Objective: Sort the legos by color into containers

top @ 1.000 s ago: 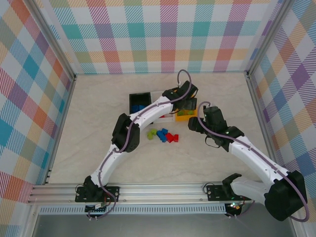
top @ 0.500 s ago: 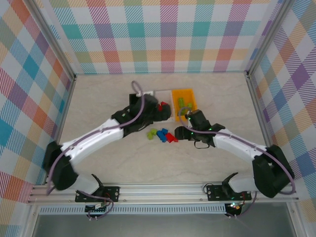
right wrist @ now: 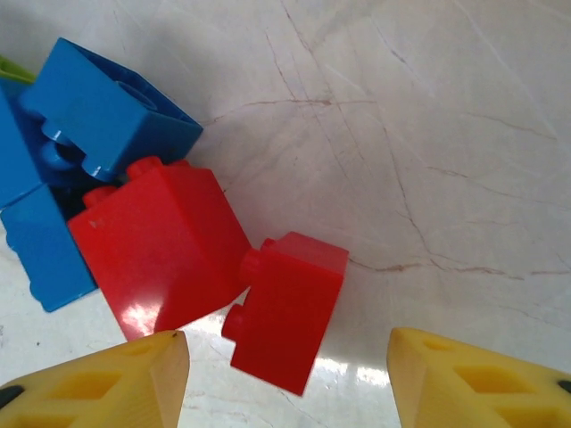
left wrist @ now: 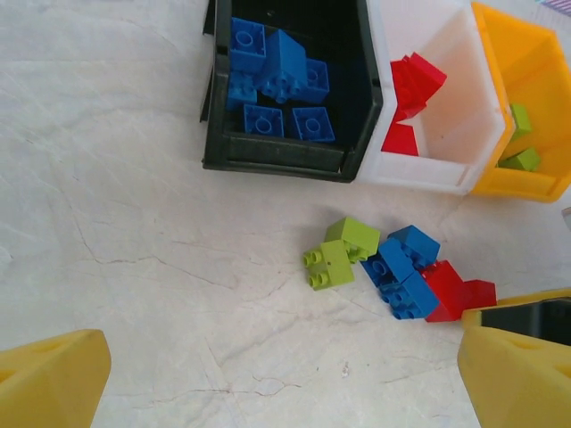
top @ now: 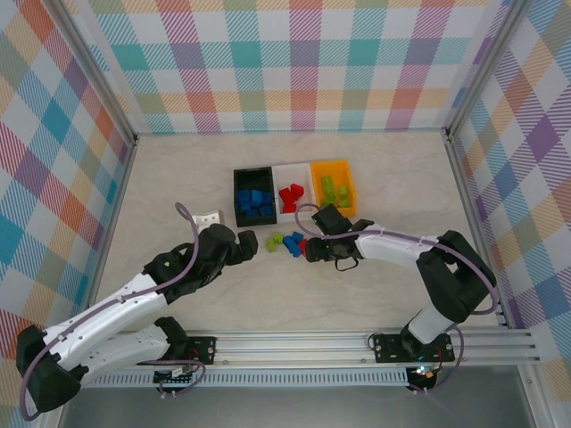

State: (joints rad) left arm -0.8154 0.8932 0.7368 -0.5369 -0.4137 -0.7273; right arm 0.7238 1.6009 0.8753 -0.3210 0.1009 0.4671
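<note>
Loose legos lie in a small pile on the table: two lime green (left wrist: 337, 256), three blue (left wrist: 401, 270) and two red (left wrist: 455, 291). My right gripper (right wrist: 290, 383) is low over the pile's right end, open, with a small red brick (right wrist: 287, 309) lying between its yellow fingers (right wrist: 111, 385), touching neither. A larger red brick (right wrist: 159, 252) and a blue brick (right wrist: 105, 109) lie just beyond. My left gripper (left wrist: 285, 383) hangs open and empty left of the pile (top: 290, 243). The black bin (left wrist: 277, 157) holds blue bricks, the white bin (left wrist: 446, 76) red ones, the orange bin (left wrist: 526, 53) green ones.
The three bins stand side by side behind the pile, black bin (top: 252, 170) on the left, white bin (top: 300, 210) in the middle, orange bin (top: 344, 169) on the right. Checked walls enclose the table on three sides. A metal rail (top: 294, 343) runs along the near edge.
My left arm has swung back from over the bins to the table's left front, its gripper fully open. My right gripper has moved left and down onto the red bricks, its fingers narrowing.
</note>
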